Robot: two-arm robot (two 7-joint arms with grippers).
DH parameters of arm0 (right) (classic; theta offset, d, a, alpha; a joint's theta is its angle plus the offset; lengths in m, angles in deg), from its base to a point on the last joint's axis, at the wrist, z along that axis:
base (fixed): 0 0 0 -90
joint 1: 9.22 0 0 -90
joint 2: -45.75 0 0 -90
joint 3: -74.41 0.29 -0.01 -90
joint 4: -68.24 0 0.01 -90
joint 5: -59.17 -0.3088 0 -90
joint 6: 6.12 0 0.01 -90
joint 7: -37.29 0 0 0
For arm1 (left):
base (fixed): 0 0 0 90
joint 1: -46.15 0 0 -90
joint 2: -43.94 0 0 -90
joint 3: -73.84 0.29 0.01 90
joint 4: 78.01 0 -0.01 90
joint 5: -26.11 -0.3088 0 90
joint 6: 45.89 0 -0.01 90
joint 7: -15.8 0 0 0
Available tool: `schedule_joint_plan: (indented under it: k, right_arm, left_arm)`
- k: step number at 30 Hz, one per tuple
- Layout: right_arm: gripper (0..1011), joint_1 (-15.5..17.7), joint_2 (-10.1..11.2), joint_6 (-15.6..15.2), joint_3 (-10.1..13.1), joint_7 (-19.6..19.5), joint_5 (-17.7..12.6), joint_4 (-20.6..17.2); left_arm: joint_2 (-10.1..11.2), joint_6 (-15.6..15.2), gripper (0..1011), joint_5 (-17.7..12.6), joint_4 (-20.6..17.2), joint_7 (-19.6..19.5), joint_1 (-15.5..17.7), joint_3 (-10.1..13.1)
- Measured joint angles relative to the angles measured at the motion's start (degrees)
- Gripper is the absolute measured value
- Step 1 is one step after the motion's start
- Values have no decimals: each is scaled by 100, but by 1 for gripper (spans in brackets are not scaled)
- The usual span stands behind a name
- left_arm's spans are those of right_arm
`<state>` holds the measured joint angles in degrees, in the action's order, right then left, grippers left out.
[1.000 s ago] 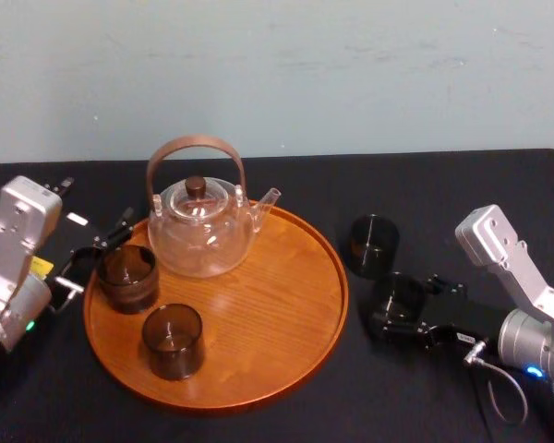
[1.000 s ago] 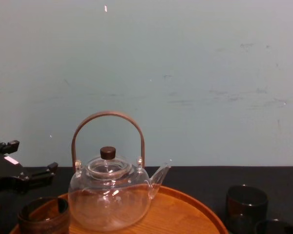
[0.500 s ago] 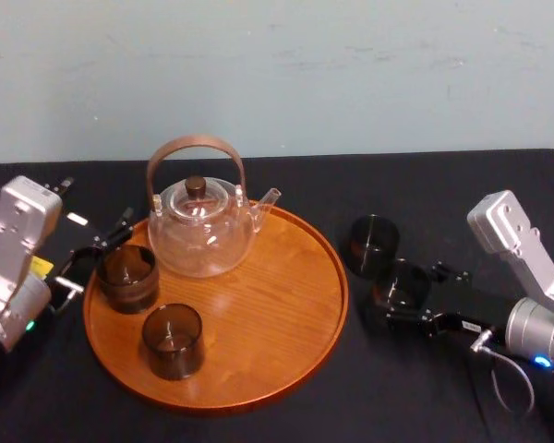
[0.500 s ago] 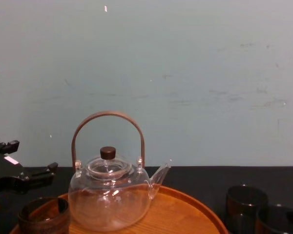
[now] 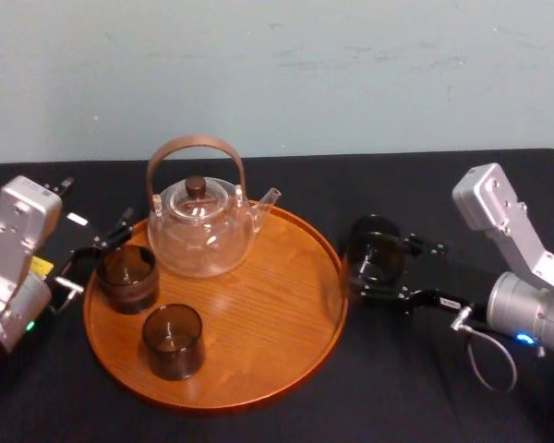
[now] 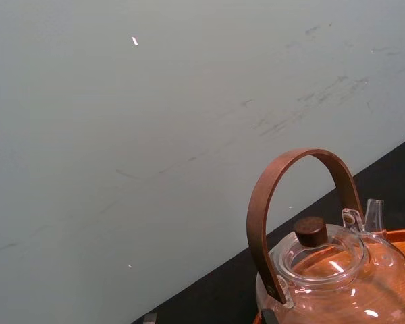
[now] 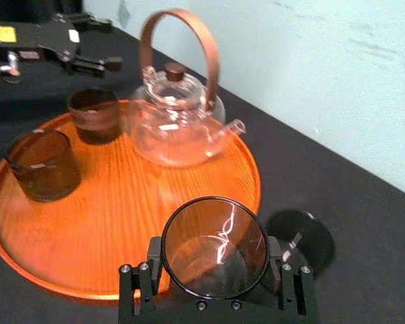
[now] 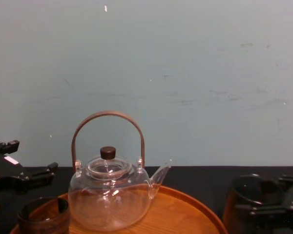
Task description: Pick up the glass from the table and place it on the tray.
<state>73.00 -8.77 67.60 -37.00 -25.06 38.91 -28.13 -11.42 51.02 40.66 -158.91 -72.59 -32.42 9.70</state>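
The right gripper grips a dark smoked-glass tumbler just beside the right rim of the round orange-brown wooden tray. Its jaws are pressed against opposite sides of the tumbler. In the right wrist view we look down into the upright tumbler's open mouth, which overlaps the tray's near rim. In the head view it sits just outside that rim, over the black-covered bench. We cannot tell whether its base is clear of the bench. A second dark tumbler stands on the bench close behind the held one.

On the tray we see a clear glass teapot with a curved brown handle and a dark knob on its lid, standing toward the far left. Two brown glass cups stand upright nearer the robot, one at the left rim and the other in front of it.

The left gripper rests just beside the tray's left rim, its jaws spread wide and holding nothing. A pale blue-green wall runs behind the bench.
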Motion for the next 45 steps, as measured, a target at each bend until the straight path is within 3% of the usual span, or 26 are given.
schedule_joint_plan:
  k: [24,45]
  right_arm:
    - [905,-532,-473,353,-882,317,212,229]
    - [905,-659,-695,752,-1253,550,228,697]
  left_arm:
    - [0,0,1001,0,0,0,0,0]
    - [0,0,1001,0,0,0,0,0]
